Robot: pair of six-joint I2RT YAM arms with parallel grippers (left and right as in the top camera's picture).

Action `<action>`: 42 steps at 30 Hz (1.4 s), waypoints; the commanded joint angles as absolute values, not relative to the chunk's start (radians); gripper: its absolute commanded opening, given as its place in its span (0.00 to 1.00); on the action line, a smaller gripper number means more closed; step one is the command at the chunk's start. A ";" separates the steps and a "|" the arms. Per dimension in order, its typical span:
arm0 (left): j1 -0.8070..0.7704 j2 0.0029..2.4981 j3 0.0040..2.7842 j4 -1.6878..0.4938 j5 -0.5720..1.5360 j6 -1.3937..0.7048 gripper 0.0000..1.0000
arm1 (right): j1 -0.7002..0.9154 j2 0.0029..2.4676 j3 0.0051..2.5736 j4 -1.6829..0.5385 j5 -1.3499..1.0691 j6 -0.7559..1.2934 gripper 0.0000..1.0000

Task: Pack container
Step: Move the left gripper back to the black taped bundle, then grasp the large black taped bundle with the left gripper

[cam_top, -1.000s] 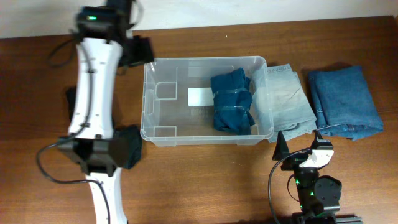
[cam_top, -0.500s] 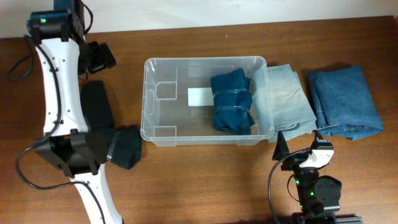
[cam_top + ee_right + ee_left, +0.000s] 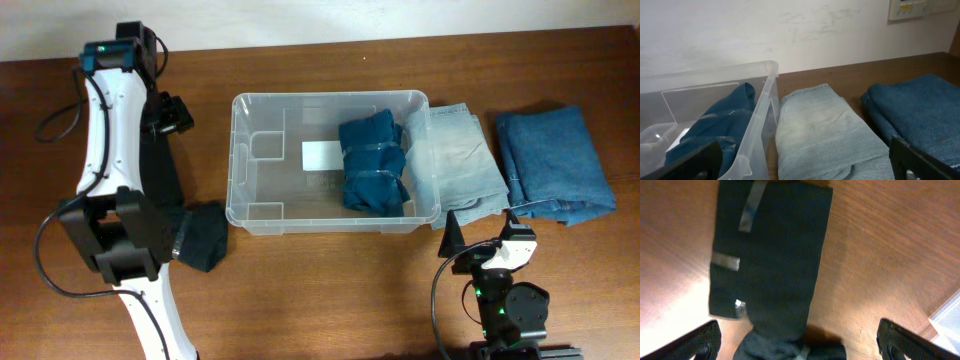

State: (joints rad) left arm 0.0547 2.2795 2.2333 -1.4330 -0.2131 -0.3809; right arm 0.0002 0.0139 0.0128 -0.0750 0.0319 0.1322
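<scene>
The clear plastic container stands mid-table with a white label on its base and a dark blue folded garment in its right half. Left of it lies a long black folded garment, with a dark bundle at its near end. My left gripper hangs open above the far end of that black garment, nothing between its fingers. At the near right my right gripper rests open and empty, facing the container's wall and the light grey jeans.
Folded light grey jeans lie against the container's right wall, and folded blue jeans lie further right. The left arm reaches in from the near left, partly over the dark bundle. A wall runs behind the table.
The left arm has swung left from the container's far left corner, uncovering the black garment, and its gripper now hovers over that garment. The right arm has not moved.
</scene>
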 commanded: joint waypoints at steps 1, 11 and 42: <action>0.062 2.262 2.167 -1.380 -0.233 -0.368 0.99 | 0.007 0.006 0.006 -0.079 0.030 0.139 0.98; 0.093 2.262 2.098 -1.303 -0.223 -0.369 0.99 | 0.007 0.006 0.006 -0.079 0.030 0.139 0.98; 0.423 2.262 1.770 -1.092 0.136 -0.085 0.99 | 0.007 0.006 0.006 -0.079 0.030 0.139 0.98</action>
